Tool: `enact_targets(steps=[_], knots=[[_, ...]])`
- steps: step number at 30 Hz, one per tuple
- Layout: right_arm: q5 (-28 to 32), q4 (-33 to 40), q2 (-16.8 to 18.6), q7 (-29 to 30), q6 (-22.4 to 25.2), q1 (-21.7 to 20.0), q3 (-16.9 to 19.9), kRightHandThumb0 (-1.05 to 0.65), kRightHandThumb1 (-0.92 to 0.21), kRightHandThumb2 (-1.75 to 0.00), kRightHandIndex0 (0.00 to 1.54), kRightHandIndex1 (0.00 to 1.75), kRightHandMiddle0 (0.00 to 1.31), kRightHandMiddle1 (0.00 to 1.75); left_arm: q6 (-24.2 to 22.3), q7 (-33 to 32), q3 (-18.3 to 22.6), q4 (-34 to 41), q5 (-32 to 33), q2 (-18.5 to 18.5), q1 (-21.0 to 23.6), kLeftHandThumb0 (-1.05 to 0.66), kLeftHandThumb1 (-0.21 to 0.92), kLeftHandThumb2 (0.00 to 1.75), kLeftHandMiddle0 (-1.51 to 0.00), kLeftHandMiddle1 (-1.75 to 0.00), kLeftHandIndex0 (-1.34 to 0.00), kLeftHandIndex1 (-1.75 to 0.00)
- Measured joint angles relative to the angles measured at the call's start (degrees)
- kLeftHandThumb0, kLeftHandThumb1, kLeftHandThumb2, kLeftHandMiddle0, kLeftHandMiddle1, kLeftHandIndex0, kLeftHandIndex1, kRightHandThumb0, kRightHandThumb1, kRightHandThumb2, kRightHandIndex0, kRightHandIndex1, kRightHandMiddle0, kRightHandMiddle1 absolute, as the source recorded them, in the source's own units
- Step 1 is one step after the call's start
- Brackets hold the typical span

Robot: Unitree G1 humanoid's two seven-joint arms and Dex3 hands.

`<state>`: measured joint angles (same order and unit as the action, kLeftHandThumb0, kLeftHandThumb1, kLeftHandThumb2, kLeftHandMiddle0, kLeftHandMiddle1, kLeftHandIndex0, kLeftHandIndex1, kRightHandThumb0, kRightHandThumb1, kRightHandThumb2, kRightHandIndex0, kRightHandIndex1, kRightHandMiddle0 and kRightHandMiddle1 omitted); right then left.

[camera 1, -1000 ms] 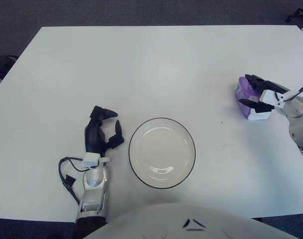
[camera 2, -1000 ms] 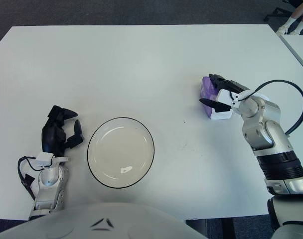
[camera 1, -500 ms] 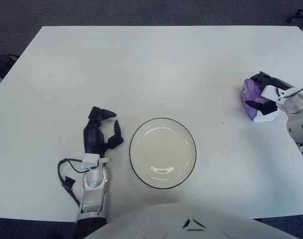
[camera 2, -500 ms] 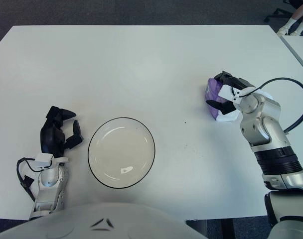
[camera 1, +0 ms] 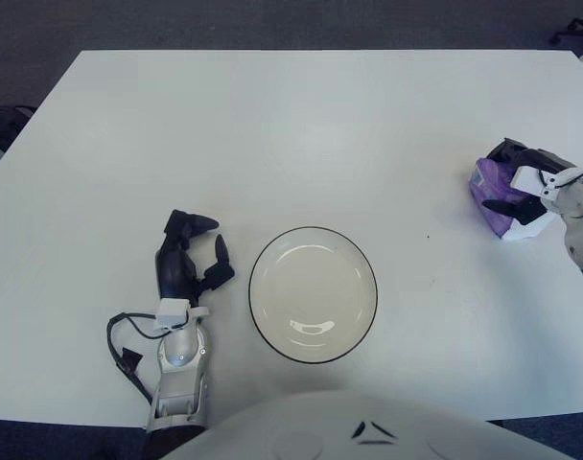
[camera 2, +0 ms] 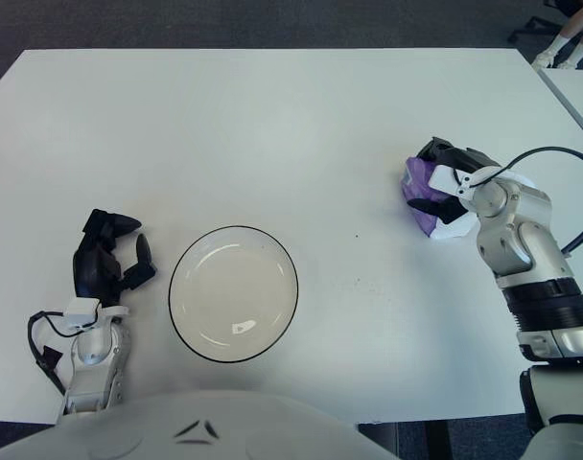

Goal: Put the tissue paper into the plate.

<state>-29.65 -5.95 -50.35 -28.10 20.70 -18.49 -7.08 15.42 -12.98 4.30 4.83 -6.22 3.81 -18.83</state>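
A purple and white tissue packet (camera 2: pixel 424 190) sits at the right side of the white table (camera 2: pixel 272 125), and my right hand (camera 2: pixel 441 182) is curled around it from the right. The black-rimmed white plate (camera 2: pixel 233 292) stands near the front middle with nothing in it, well to the left of the packet. My left hand (camera 2: pixel 104 264) shows just left of the plate, its dark fingers loosely curled and holding nothing.
A black cable (camera 2: pixel 44 340) loops beside my left forearm near the table's front edge. The right arm's cable (camera 2: pixel 579 182) arcs near the right edge. Dark floor surrounds the table.
My right hand has carried the tissue packet a little to the right and tilted it. The left hand has drawn slightly back toward the front edge.
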Motion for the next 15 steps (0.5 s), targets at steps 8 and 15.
enact_targets(steps=[8, 15], knots=[[0.8, 0.1, 0.9, 3.6, -1.8, 1.3, 1.4, 0.0, -0.13, -1.51, 0.76, 1.67, 0.54, 1.74, 0.1, -0.2, 0.1, 0.3, -0.3, 0.2, -0.3, -0.45, 0.41, 1.21, -1.03, -1.75, -0.53, -1.75], [1.7, 5.0, 4.8, 12.2, -5.0, 6.4, 5.8, 0.0, -0.08, -1.54, 0.87, 1.56, 0.56, 1.75, 0.8, -0.2, 0.2, 0.5, -0.2, 0.6, -1.0, -0.46, 0.39, 1.24, -1.06, -1.75, -0.55, -1.75]])
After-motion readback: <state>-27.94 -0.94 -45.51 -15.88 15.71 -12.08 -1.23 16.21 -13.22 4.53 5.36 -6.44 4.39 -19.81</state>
